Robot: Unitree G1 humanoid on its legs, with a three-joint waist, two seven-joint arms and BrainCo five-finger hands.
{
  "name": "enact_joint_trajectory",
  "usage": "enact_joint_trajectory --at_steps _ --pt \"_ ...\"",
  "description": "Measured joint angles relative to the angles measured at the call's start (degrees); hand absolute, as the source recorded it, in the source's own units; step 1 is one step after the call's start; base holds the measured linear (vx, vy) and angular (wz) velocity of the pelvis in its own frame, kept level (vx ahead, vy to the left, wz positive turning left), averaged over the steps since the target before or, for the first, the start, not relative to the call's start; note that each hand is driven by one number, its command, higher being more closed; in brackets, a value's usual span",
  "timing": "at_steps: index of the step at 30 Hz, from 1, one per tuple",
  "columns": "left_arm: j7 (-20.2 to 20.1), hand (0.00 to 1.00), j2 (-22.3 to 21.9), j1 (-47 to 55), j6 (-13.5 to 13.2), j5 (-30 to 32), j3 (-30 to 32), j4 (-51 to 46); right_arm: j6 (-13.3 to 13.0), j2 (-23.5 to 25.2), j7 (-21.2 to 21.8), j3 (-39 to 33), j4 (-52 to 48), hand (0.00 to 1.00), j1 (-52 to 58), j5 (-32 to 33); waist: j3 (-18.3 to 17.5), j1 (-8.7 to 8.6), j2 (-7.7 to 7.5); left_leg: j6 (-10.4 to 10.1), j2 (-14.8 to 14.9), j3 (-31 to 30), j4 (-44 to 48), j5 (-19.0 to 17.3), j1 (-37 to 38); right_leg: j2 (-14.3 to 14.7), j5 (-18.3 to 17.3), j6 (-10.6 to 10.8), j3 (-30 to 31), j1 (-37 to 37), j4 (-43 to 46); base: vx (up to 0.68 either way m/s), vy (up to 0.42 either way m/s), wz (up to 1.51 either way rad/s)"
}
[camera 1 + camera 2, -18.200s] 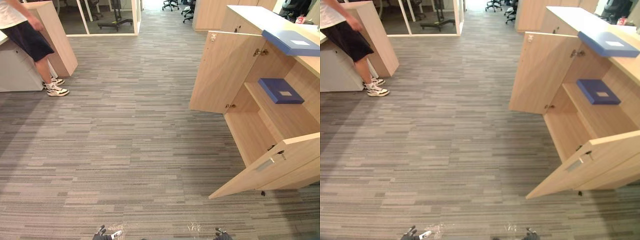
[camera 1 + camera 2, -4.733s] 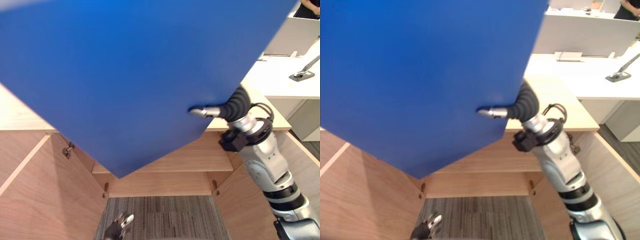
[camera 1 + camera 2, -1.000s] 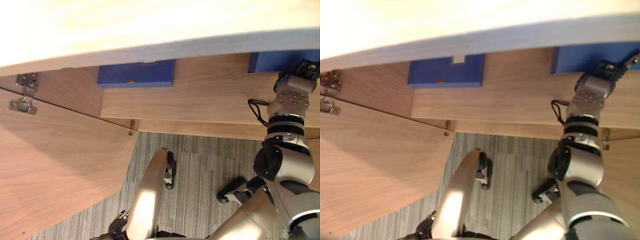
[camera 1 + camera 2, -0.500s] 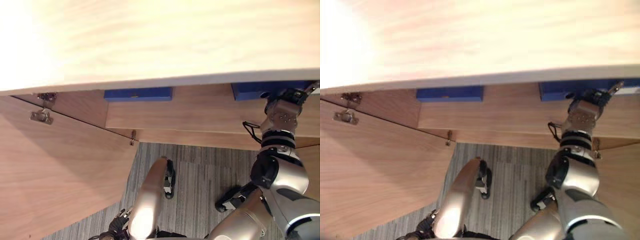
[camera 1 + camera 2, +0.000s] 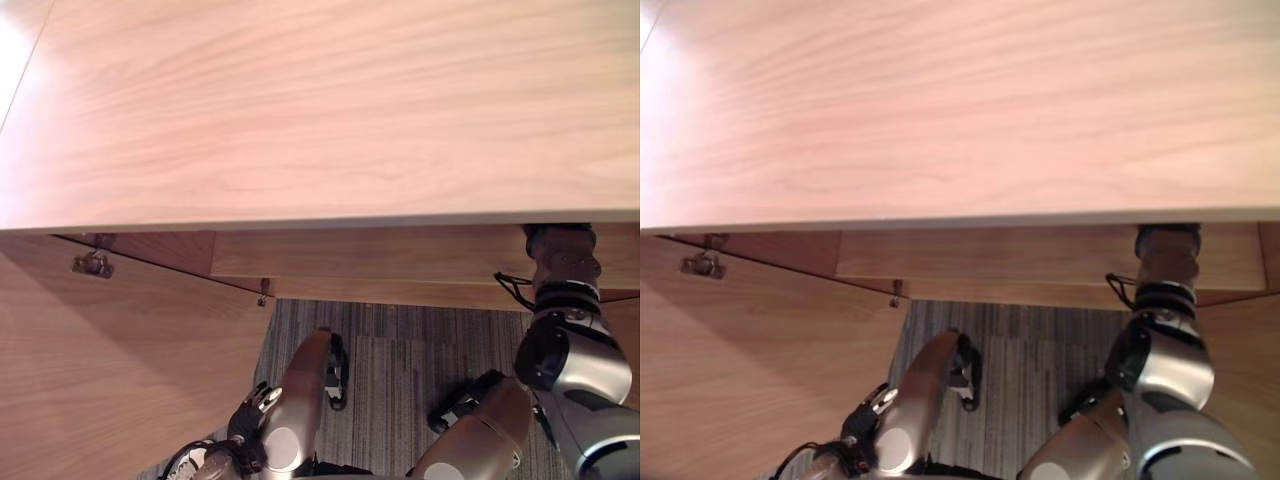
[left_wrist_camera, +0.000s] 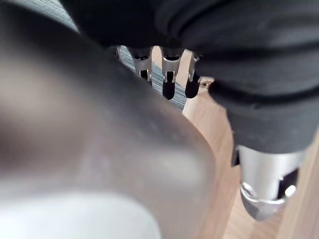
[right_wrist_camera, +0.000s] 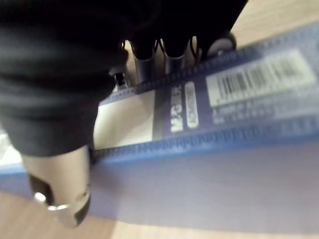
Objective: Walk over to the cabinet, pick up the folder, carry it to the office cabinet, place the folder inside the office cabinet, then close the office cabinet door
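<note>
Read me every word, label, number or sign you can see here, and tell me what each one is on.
White barcode label on the blue folder: bars show, digits too blurred to read.
White lettering on the folder's dark strip: too blurred to read.
Small white tag beside it: too blurred to read.
Office cabinet: no text.
</note>
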Motion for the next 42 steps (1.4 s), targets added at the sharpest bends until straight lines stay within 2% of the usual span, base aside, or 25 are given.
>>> enact_joint_trajectory --at_steps 2,3,4,6,8,13,16,21,23,27,31,42 --pt "-0.5 0.00 0.0 1.0 0.1 -0.2 0.0 -3.8 5.3 0.1 5.5 1.8 0.5 0.00 2.8 -15.6 -0.2 -0.28 -0.77 0.0 0.3 0.2 -1.3 0.0 2.1 0.4 0.1 0.2 -0.6 2.2 -1.3 0.06 -0.008 -0.06" --pt "-0.4 0.00 0.0 1.2 0.3 0.0 0.1 -4.5 6.2 0.1 6.8 1.9 0.5 0.00 3.6 -18.7 -0.2 -0.38 -0.87 0.0 0.4 0.2 -1.7 0.0 2.6 0.7 0.1 0.2 -0.8 2.7 -1.7 0.05 -0.007 -0.05" --pt "-0.6 0.00 0.1 1.5 0.9 0.1 0.7 -4.8 7.7 0.2 10.3 2.1 0.6 0.00 5.0 -25.7 -0.4 -0.33 -1.22 0.0 0.8 0.3 -2.2 0.0 3.3 1.1 0.2 0.3 -1.3 3.7 -2.4 0.04 -0.005 -0.04" --pt "-0.7 0.00 0.2 2.7 1.5 0.4 1.7 -6.3 9.2 0.1 15.1 1.4 0.6 0.00 7.3 -32.7 -0.8 -0.38 -2.05 -0.1 1.0 0.4 -2.7 0.0 3.7 1.3 0.2 0.3 -2.2 4.7 -3.1 0.04 -0.003 0.04" --pt "-0.9 0.00 0.1 3.6 2.0 0.5 2.7 -8.0 9.4 0.0 18.2 -0.5 1.3 0.00 8.6 -36.1 -1.0 -0.32 -2.61 -0.1 1.3 0.6 -2.8 0.0 3.7 1.3 0.2 0.3 -2.7 5.2 -3.4 0.02 0.007 0.07" --pt "-2.2 0.00 -0.2 3.9 3.0 0.7 4.3 -11.1 9.9 -1.1 23.6 -3.5 2.6 0.00 9.4 -41.4 -1.1 0.06 -2.91 -0.1 1.4 1.2 -2.7 0.0 3.7 1.1 0.4 0.6 -2.7 5.3 -3.6 0.00 0.003 0.01" --pt "-3.1 0.00 -0.6 3.9 3.4 0.9 5.3 -12.8 10.9 -1.8 27.6 -5.2 2.8 0.00 10.1 -47.5 -1.2 0.20 -3.09 -0.1 1.5 1.2 -2.7 0.0 3.7 1.1 0.4 0.6 -2.7 5.3 -3.6 0.00 0.000 0.00" --pt "-4.1 0.00 -2.4 4.3 4.0 3.3 6.4 -13.2 10.3 -2.5 32.9 -4.9 2.6 0.00 11.0 -61.8 -1.3 0.35 -3.21 -0.1 1.8 1.2 -2.7 0.0 3.7 1.4 0.4 0.6 -2.8 5.4 -3.7 0.00 0.000 0.00" --pt "-5.3 0.00 -3.1 4.5 3.9 4.9 7.6 -12.9 8.9 -3.1 34.3 -1.9 2.7 0.00 11.3 -69.7 -1.4 0.52 -3.20 -0.1 2.0 0.9 -2.7 0.0 3.7 1.7 0.5 0.5 -3.3 5.9 -3.9 0.00 0.000 0.00" --pt "-7.4 0.00 -3.6 4.5 3.4 5.3 8.9 -10.1 7.9 -3.6 35.2 3.0 2.9 0.00 13.5 -75.6 -2.3 0.44 -3.59 -0.1 2.0 0.7 -3.9 0.1 5.3 2.0 0.7 0.8 -4.2 7.9 -5.2 0.01 -0.005 0.02" --pt "-8.1 0.00 -3.8 4.9 3.3 5.6 9.9 -7.6 7.0 -2.3 37.3 6.7 7.1 0.00 14.4 -78.7 -3.2 0.52 -4.05 -1.4 2.7 0.4 -8.0 2.0 8.9 4.4 2.8 0.4 -6.5 12.4 -10.5 0.01 -0.008 -0.02" --pt "-8.2 0.00 -3.9 5.0 2.8 7.2 10.5 -0.8 7.1 4.3 38.0 6.1 9.5 0.00 22.5 -78.6 -6.0 1.64 -5.75 -3.1 3.5 0.1 -21.0 8.4 17.0 9.0 7.3 -0.8 -11.1 21.1 -22.7 0.00 -0.049 0.01"
